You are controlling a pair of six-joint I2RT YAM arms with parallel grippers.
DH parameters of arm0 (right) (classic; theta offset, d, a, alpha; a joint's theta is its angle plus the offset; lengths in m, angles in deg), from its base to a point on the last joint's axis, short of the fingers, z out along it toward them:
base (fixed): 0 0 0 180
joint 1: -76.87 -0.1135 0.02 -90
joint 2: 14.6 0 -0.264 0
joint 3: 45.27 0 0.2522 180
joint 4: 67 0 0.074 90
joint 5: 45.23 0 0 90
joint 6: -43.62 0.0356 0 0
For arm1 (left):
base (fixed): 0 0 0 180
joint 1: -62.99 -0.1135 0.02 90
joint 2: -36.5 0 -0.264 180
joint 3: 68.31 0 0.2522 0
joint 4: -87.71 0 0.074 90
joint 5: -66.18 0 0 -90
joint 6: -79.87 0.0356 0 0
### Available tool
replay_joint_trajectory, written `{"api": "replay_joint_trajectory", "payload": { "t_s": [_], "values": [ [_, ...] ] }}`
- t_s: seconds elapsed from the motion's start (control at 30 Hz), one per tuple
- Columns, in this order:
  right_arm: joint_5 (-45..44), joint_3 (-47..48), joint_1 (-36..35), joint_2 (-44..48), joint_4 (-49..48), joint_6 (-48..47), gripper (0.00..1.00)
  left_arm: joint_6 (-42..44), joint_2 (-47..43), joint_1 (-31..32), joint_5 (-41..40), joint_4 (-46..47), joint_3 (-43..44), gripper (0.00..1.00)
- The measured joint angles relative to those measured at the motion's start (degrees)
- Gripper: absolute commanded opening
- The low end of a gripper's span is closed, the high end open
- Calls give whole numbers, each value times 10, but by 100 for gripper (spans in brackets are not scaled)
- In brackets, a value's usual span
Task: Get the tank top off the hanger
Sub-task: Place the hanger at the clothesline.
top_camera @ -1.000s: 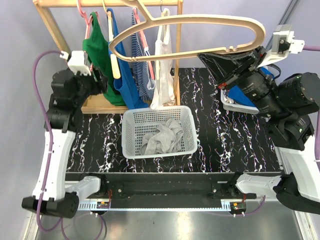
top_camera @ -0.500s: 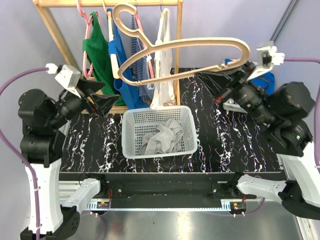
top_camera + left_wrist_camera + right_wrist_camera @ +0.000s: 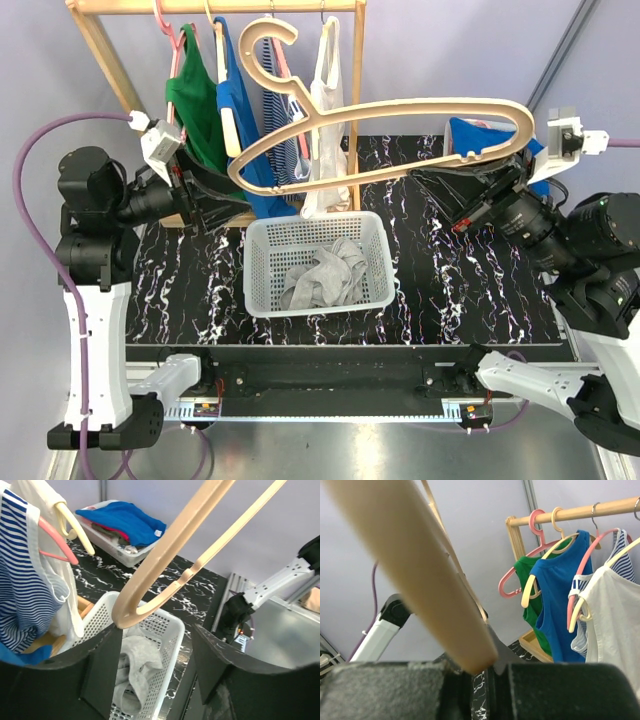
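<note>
A bare tan wooden hanger (image 3: 380,110) hangs in the air over the table, hook up by the rack. My right gripper (image 3: 462,172) is shut on its right end; in the right wrist view the hanger (image 3: 415,570) runs down into the closed gripper (image 3: 479,672). My left gripper (image 3: 232,195) stands open by the hanger's left end. In the left wrist view that curved end of the hanger (image 3: 165,555) sits just above the open gripper (image 3: 156,632), with nothing between the fingers. A grey tank top (image 3: 320,275) lies crumpled in the white basket (image 3: 262,300), also below my left fingers (image 3: 132,665).
A wooden rack (image 3: 105,60) at the back left carries green (image 3: 195,110), blue (image 3: 245,130), striped and white (image 3: 325,150) tops on hangers. A white tray of folded blue clothes (image 3: 120,522) sits at the back right. The basket (image 3: 170,625) stands mid-table.
My left gripper has pulled away from the rack and come under the hanger's left end. The right arm has lowered and shifted the hanger, its hook now tipped left.
</note>
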Motion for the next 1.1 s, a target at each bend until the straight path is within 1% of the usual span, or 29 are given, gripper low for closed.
{"api": "replay_joint_trajectory", "payload": {
  "t_s": [0.07,0.13,0.17,0.23,0.3,0.37,0.4,0.57,0.67,0.7,0.87,0.97,1.0,1.03,1.07,1.1],
  "values": [
    [0,-10,1,9,-10,6,0,-19,5,-8,23,18,-3,46],
    [1,-15,1,20,-12,9,0,-51,9,-9,58,54,-14,43],
    [1,-16,1,24,-13,10,0,-75,9,-9,72,83,-26,39],
    [5,-16,1,28,-15,11,0,-126,8,-9,97,147,-49,36],
    [10,-19,1,27,-14,15,0,-161,10,-6,124,183,-58,33],
    [20,-28,1,20,-13,22,0,-184,11,-1,146,217,-59,33],
    [21,-31,1,18,-15,26,0,-189,10,-2,152,224,-59,30],
    [35,-41,0,8,-16,41,0,-209,8,-1,177,259,-58,25],
    [35,-48,0,8,-13,45,0,-211,8,-2,187,272,-58,4],
    [34,-49,0,8,-13,47,0,-213,8,-2,189,273,-58,0],
    [26,-54,0,13,-13,49,0,-214,3,0,204,284,-58,0],
    [19,-57,0,13,-15,49,0,-218,-2,0,204,290,-58,5],
    [16,-58,0,13,-15,49,0,-219,-4,0,205,292,-58,5],
    [15,-59,1,13,-16,49,0,-221,-5,-1,205,294,-58,4],
    [15,-60,1,13,-18,49,0,-223,-7,-2,206,296,-58,0],
    [15,-61,2,13,-19,49,0,-224,-8,-3,206,297,-58,0]
  ]
}}
